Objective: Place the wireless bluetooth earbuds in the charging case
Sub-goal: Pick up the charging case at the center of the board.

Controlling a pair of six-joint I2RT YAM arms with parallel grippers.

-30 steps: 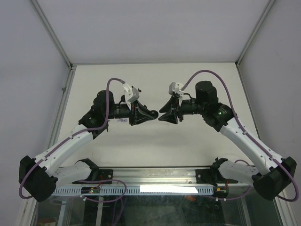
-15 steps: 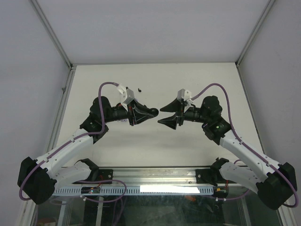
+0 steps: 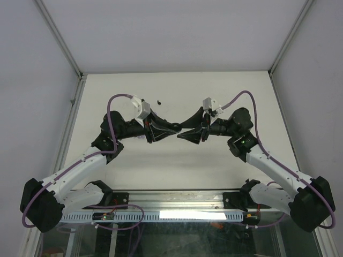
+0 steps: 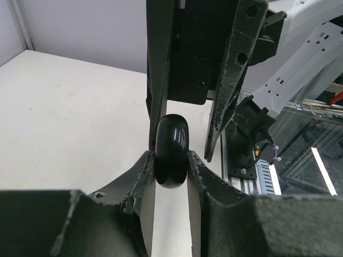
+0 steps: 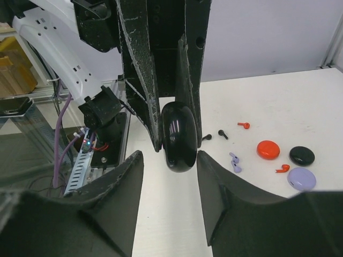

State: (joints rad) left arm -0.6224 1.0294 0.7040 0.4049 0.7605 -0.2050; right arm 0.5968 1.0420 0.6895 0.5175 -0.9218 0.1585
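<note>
Right wrist view, in the air above the table [image 5: 278, 101]: we see a glossy black charging case [image 5: 178, 136] held edge-on by the left gripper [image 4: 171, 160], whose fingers are clamped across its two broad faces. The right gripper [image 5: 169, 160] is spread wide, with a jaw on either side of the case's rim and daylight showing on one side only. From the left wrist, one of its fingers looks to brush the shell, though we cannot confirm contact. No lid seam shows, so we cannot say whether the case is open.

We judge the case to be light, rigid and slick. The flat faces offer the surest hold, which leaves the rim free for the other arm.

The buds lie on the table, well apart from the raised case: two black earbuds [image 5: 222, 134], a pale purple pair [image 5: 233, 156], a red earbud [image 5: 244, 125] and a second red earbud [image 5: 282, 169]. They are tiny and smooth, and we think they will skid or flick away unless taken squarely by the stem.

Beside them sit a red case [image 5: 268, 149], a spare black case [image 5: 302, 155] and a purple case [image 5: 301, 178]. Nothing blocks the buds, but the two sets of fingers are interleaved and leave little room.
</note>
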